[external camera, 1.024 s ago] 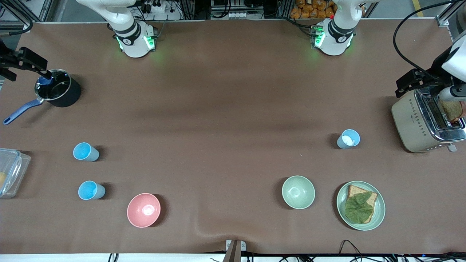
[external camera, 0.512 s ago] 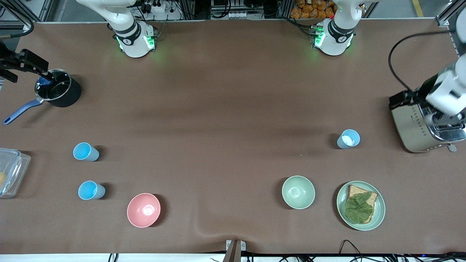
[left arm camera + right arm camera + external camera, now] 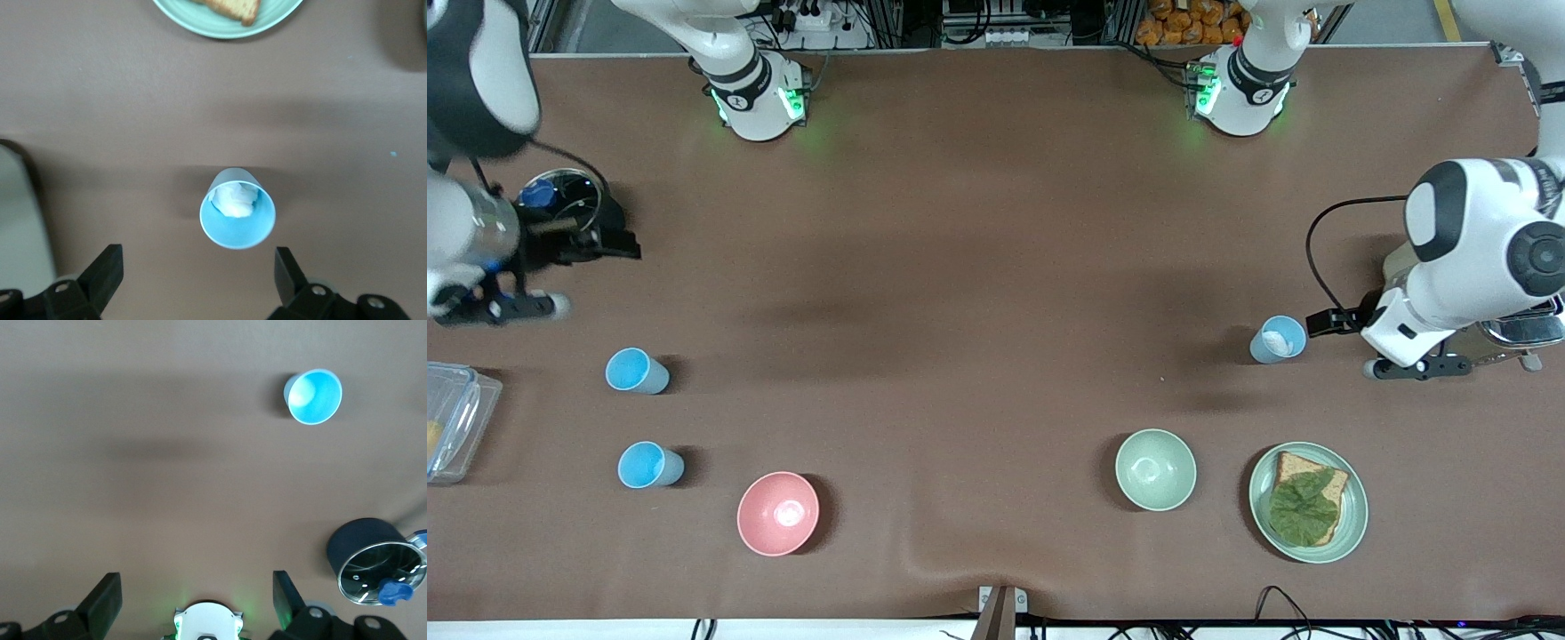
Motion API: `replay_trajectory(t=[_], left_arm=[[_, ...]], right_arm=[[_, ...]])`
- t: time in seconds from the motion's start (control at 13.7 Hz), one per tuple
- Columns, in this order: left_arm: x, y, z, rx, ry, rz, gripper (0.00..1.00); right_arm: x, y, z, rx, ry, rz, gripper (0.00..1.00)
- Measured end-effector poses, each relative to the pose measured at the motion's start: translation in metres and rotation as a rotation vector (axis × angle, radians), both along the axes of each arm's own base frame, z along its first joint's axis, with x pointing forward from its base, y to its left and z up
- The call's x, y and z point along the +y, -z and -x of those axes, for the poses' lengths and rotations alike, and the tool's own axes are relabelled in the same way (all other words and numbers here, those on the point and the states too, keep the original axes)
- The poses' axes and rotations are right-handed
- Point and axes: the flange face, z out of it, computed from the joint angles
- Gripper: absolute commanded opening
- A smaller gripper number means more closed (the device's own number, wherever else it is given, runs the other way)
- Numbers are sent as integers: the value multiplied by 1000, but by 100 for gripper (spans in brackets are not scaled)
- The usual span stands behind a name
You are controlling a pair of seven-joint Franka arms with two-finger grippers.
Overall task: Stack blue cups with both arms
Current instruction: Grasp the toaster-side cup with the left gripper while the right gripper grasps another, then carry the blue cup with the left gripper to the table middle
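A: Logging cup positions against the pink bowl. One blue cup stands upright on the desk beside the bowl, toward the right arm's end. A second blue cup stands farther from the front camera than that one, well apart from it. The paler cup is well away toward the left arm's end, farther from the camera than the pale green bowl, with something white inside.

B: Claws?

A: Left claw — fingers spread wide, gripping nothing. It hangs just beside the paler cup, toward the toaster; in the left wrist view the cup sits apart from both fingers. Right claw — also wide open and empty, up over the desk near the dark saucepan, well apart from the pink bowl. Its wrist view shows one blue cup and the saucepan below.

B: Other items?

A: Green plate with bread and a leaf, beside the pale green bowl. Clear container at the desk edge, toward the right arm's end from the two blue cups.
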Motion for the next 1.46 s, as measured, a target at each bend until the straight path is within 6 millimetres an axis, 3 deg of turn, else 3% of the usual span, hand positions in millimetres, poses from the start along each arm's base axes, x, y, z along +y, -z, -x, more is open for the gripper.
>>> replay_trajectory(t=[0.37,0.51,0.73,0.8,1.1,1.32,1.39,1.46], left_arm=[[5,73,32,-47,-9,11,100],[6,91,34,-44,-11,16,74],[6,106,35,-27,-13,21,13],[6,108,35,-24,-13,21,0],[6,111,35,-23,-13,22,0],[-3,97,27,-57,2,26,0],[-14,87,22,-79,20,32,0],[-32,74,17,-105,47,41,0]], right_arm=[[-49,78,-37,-8,53,15,100],[-59,128,-54,-16,65,13,100],[-74,213,-70,-4,66,2,100],[-77,230,-72,-5,51,-6,100],[-89,248,-72,-2,16,-26,100],[-95,257,-72,-3,13,-31,100],[-99,263,-73,-11,6,-35,93],[-103,270,-73,-17,-8,-42,43]])
